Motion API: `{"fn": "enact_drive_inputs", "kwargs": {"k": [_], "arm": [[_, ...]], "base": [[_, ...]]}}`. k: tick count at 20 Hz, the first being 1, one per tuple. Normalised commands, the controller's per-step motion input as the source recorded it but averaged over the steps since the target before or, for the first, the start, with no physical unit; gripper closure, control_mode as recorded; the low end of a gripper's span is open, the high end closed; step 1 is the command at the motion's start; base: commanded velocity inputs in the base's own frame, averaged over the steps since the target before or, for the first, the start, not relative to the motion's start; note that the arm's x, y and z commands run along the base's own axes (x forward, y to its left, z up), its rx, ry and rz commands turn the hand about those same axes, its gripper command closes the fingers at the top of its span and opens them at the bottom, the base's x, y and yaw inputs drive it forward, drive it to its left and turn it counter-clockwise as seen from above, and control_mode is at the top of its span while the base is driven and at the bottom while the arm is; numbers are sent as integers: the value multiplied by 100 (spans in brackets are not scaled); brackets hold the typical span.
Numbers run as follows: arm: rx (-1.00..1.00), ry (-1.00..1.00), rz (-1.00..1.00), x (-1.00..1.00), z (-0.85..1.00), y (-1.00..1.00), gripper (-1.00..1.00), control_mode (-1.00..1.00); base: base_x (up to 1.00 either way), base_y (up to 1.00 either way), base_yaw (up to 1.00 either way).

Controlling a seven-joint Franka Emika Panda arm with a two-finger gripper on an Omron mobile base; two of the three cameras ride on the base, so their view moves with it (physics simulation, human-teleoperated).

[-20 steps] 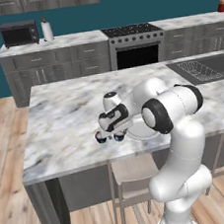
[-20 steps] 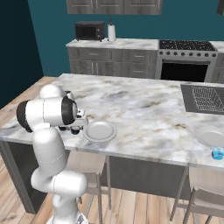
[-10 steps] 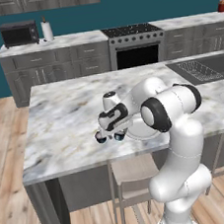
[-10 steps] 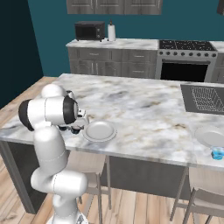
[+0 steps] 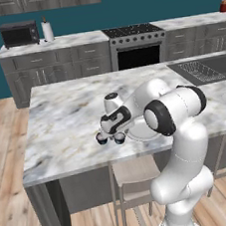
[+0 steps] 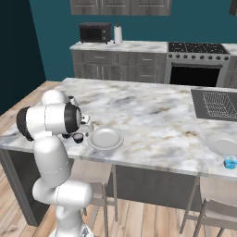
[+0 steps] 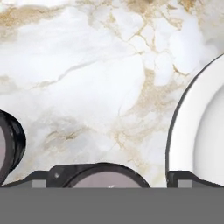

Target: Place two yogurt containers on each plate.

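1. Dark navy yogurt cup with a pale top point(image 7: 104, 176) is sitting on the marble counter just beside the near round white plate point(image 7: 197, 131), between the two dark fingertips point(image 7: 43, 178) of the two-finger gripper point(image 5: 111, 135); the jaws are standing wide and released, grasping nothing.
2. Second dark cup point(image 7: 8, 144) is standing just beside the first, on the side away from the near plate. In the left base view the pair point(image 5: 119, 139) is reading as two small dark rounds at that plate's edge.
3. Risk, judged: one finger is coming down close to the second cup; closing from here could be nudging it away or tipping it, since the cups are so small and squat.
4. Risk, judged: the other finger is sitting near the plate rim; a descent drifting that way could be catching the rim and shifting the plate.
5. Near plate point(image 6: 105, 139) is lying bare, shallow, raised rim, several cups wide.
6. Far from the near plate, along the counter in front of the sink, a second white plate point(image 6: 224, 143) is lying with a bright blue cup point(image 6: 229, 162) just beside it.
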Motion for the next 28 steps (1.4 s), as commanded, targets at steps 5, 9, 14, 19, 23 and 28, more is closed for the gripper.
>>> {"fn": "enact_drive_inputs", "kwargs": {"k": [5,9,14,19,23,28], "arm": [[0,0,0,0,-9,0,-100,-100],[0,0,0,0,-8,0,-100,-100],[1,0,0,0,-18,1,-100,-100],[2,0,0,0,-1,0,100,-100],[0,-5,0,0,41,0,100,-100],[2,-4,0,0,79,-31,100,-100]], "base": [[0,0,0],[0,0,0],[0,0,0],[0,0,0],[0,0,0],[0,0,0]]}}
